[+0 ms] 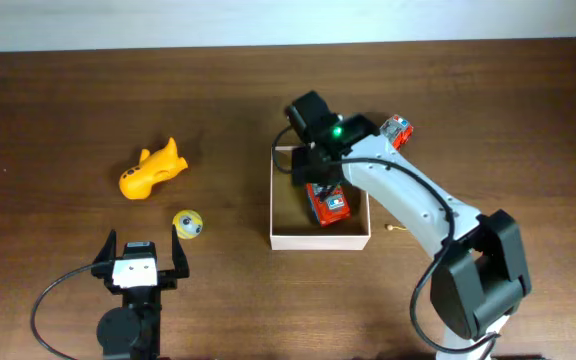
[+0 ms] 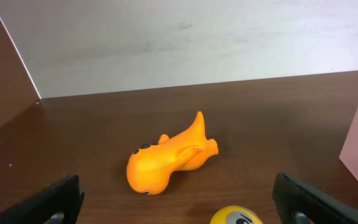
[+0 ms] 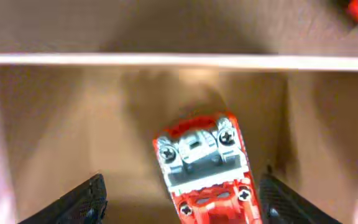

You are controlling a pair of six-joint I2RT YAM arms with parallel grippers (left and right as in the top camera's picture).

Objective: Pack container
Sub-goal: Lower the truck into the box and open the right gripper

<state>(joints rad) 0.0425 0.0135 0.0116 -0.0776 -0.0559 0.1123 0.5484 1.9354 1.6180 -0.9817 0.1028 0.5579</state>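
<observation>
i see the square, shallow white-walled cardboard container (image 1: pixel 318 241) on the brown wooden table (image 1: pixel 48 120), a red toy car (image 3: pixel 207 165) lying right side up inside it, my right gripper (image 3: pixel 185 202) above with fingers spread clear of the car, and my left gripper (image 1: pixel 141 250) with fingers likewise parted.

The container (image 1: pixel 318 241) sat a little right of the table's middle: a square, shallow box, open on top, with thin white walls and a tan cardboard floor. It stood flat, its sides square to the table's edges. Near the middle of its floor a red car (image 1: pixel 328 207) lay wheels-down, its red top and grey front showing.
</observation>
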